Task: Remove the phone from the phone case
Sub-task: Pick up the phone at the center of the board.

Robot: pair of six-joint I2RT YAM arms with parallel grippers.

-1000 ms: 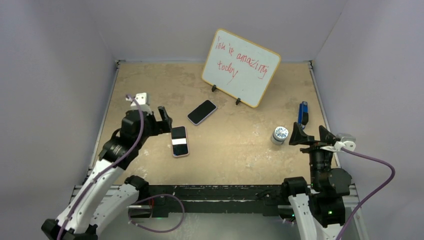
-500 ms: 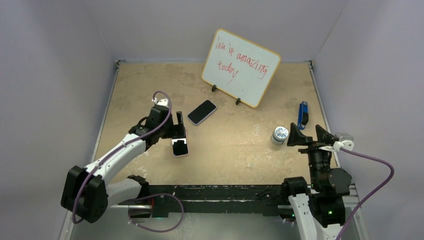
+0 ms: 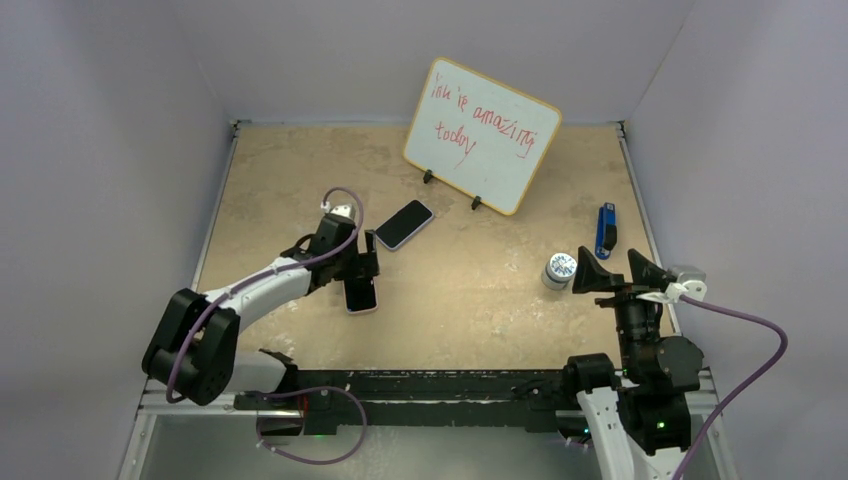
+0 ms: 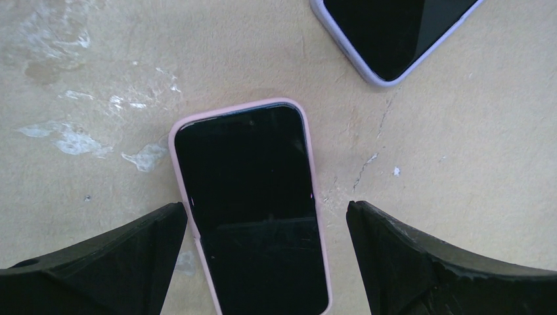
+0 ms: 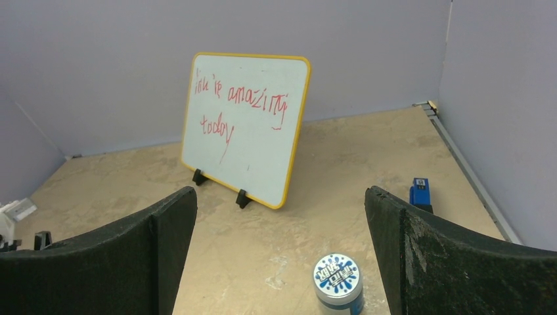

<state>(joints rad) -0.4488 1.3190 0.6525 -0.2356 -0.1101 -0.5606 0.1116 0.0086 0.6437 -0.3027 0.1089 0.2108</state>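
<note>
Left tool [image 4: 263, 216]: its two black fingers stand wide apart and hold nothing; it hangs low over the worktop [image 3: 470, 310]
Phone [image 4: 253, 210]: lies flat with its dark screen up, right under the left tool, in the gap between the two fingers; one finger stands on each side of its near half, and I cannot tell if they touch it
Phone case [image 4: 230, 107]: pink and on the phone; its rim shows round the top and both sides of the screen, so the phone is not out yet
Other phone [image 4: 394, 33]: in a pale purple case, screen up, ahead of the left tool and a bit to its right; near the pink one but not touching it
Right tool [image 5: 279, 193]: fingers wide apart with nothing held; it is up off the worktop, well apart from both phones, and faces the back wall
Small jar [image 5: 336, 279]: blue and white lid, stands upright just in front of the right tool, low between its two fingers
White board [image 5: 243, 125]: yellow rim, red writing, stands tilted on two black feet, far ahead of the right tool and a bit to its left
Blue thing [image 5: 419, 191]: ahead of the right tool, close by its right finger, near the side edge of the worktop; too small to tell what it is
</note>
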